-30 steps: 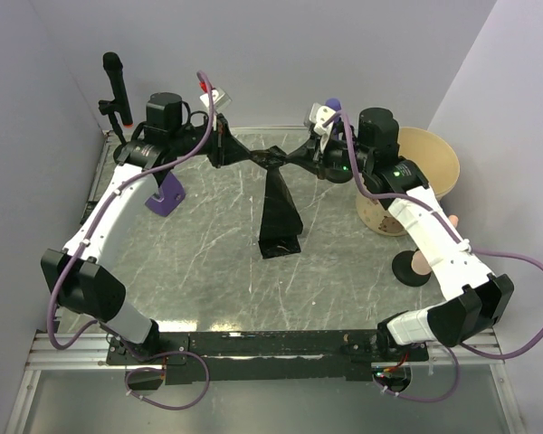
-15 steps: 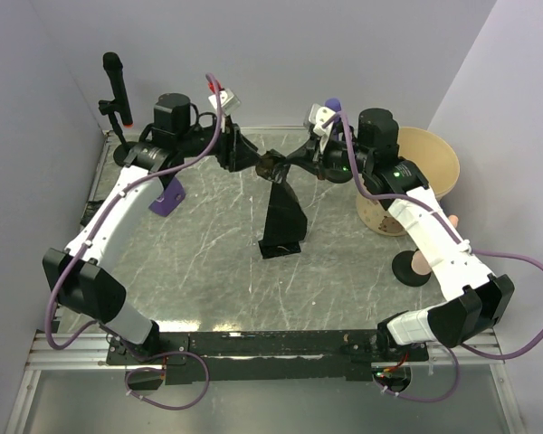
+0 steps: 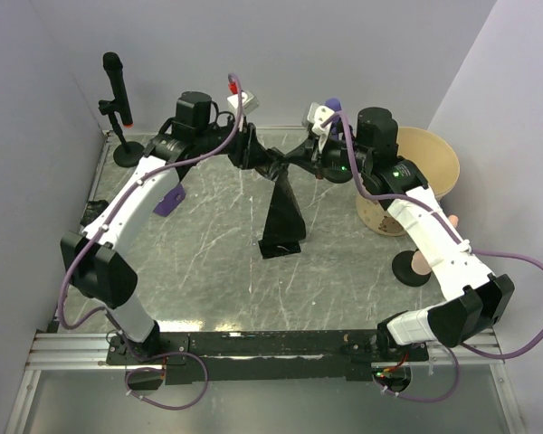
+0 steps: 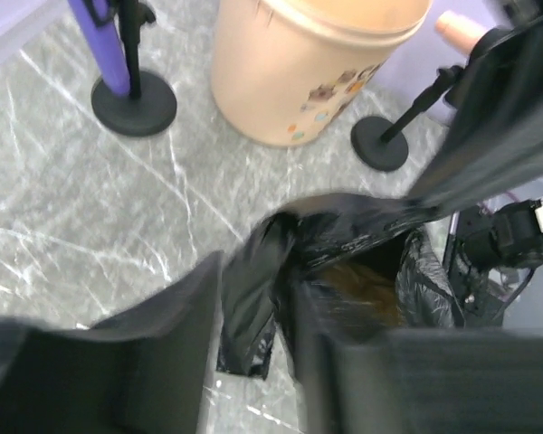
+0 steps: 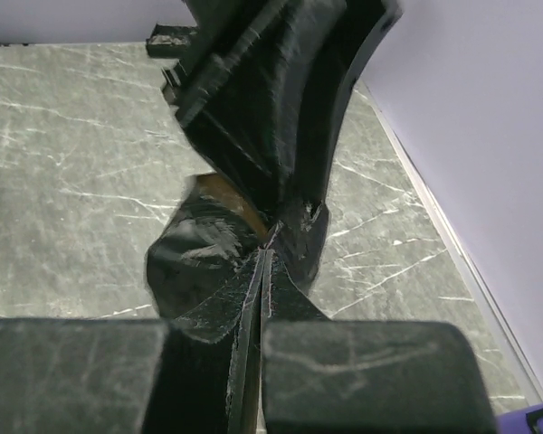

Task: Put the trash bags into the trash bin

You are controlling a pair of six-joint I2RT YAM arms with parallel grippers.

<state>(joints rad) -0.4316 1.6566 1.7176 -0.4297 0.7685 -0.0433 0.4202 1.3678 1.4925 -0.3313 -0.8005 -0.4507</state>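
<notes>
A black glossy trash bag [image 3: 281, 217] hangs from the two grippers at the back middle, and its lower end rests on the table. My right gripper [image 3: 296, 159] [image 5: 264, 271] is shut on the trash bag's [image 5: 199, 253] top edge. My left gripper [image 3: 255, 155] [image 4: 253, 316] is close beside it, open, and a fold of the trash bag [image 4: 344, 226] hangs between its fingers. The tan trash bin [image 3: 433, 165] [image 4: 299, 63] stands upright at the back right, past the right arm.
A microphone on a stand [image 3: 116, 90] stands at the back left corner and a purple object [image 3: 167, 200] lies near the left arm. Round black stand bases [image 3: 412, 268] [image 4: 134, 102] [image 4: 380, 145] sit close around the bin. Walls close in the back and both sides.
My left gripper has opened and slid right toward the right gripper. The bag's top, earlier stretched between both grippers, is now slack and bunched. The right gripper has stayed put.
</notes>
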